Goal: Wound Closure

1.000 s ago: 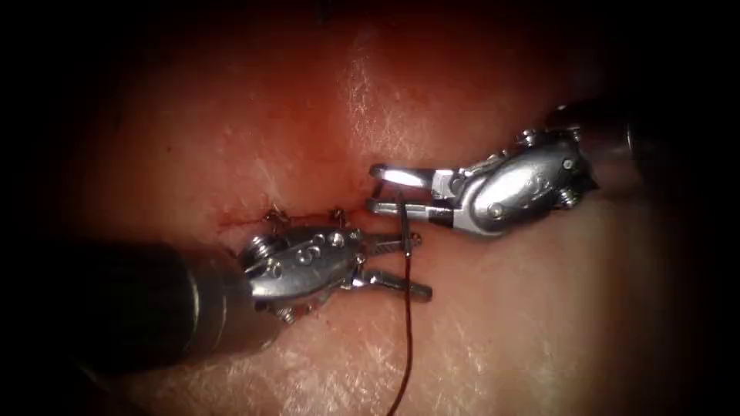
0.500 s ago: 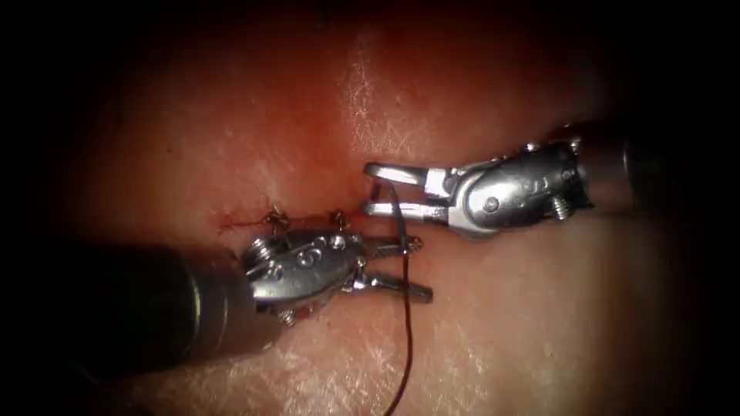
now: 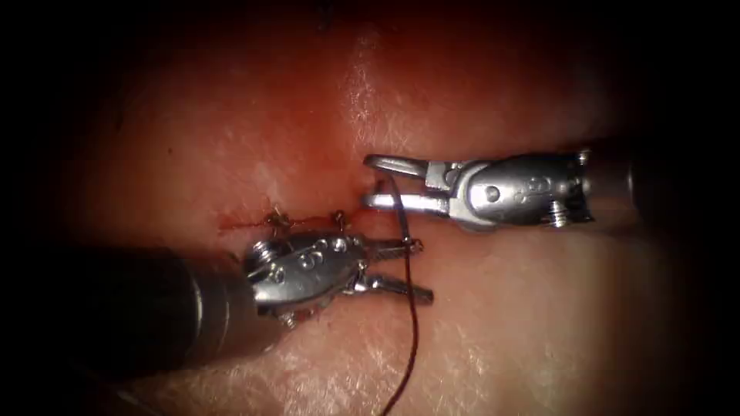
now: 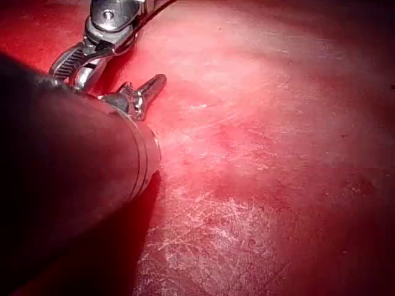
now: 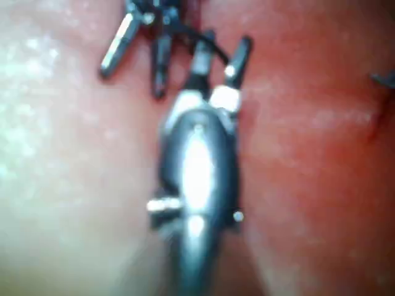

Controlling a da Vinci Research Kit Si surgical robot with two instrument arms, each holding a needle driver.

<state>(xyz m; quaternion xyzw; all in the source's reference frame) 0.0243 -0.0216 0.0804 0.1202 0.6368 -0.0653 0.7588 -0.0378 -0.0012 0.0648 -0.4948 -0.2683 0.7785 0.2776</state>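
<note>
Checked left tool: enters from 8 o'clock and points toward 3 o'clock. Found released, jaws spread, grasping nothing.

Checked right tool: enters from 3 o'clock and points toward 9 o'clock. Likewise released, jaws parted, grasping nothing.

Traced thread: starts at the tail of the curved needle, which lies in the gap between the right tool's parted jaws and crosses the lower one. Brushes or passes just beside the tip of the left tool's upper jaw. Actual contact there cannot be told. Drops away toward 6 o'clock and out of the endoscope view. Long axis close to 12-to-6, roughly square to both tools.

Judged as the governing relation: needle straddled by the right tool, thread's upper stretch spanned by the left tool's open jaws. Right tool nearer the needle, left tool nearer the free run. Held by neither.

Noted two tied stitches on the cut, toward 12 o'clock of the left tool, with red fluid along the line.

Needle whereabouts: between the right tool's parted jaws.
</note>
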